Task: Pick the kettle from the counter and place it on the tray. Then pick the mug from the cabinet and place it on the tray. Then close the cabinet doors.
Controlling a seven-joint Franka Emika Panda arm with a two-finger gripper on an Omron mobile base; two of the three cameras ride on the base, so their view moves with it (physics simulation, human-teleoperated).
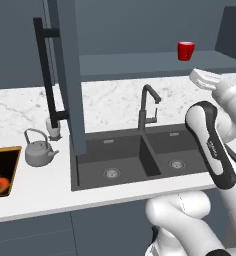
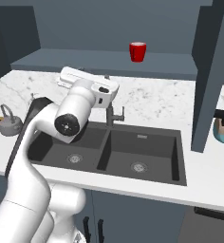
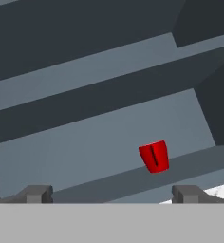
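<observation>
The grey kettle (image 1: 39, 148) (image 2: 9, 124) stands on the white marble counter (image 1: 115, 100), just right of the tray (image 1: 2, 171) at the left edge. The red mug (image 1: 186, 51) (image 2: 138, 51) (image 3: 154, 155) sits upright on the shelf of the cabinet (image 1: 140, 62), whose doors hang open. My gripper (image 3: 111, 194) is open and holds nothing. It is raised above the counter behind the sink and faces the shelf, still short of the mug, which lies ahead and a little to the right of the line between the fingers.
An open cabinet door (image 1: 65, 75) with a black bar handle (image 1: 45, 70) hangs over the sink's left edge; the other door (image 2: 211, 71) hangs at the right. A black double sink (image 1: 140, 155) with a faucet (image 1: 147, 107) lies below. A soap dispenser (image 1: 53, 129) stands behind the kettle.
</observation>
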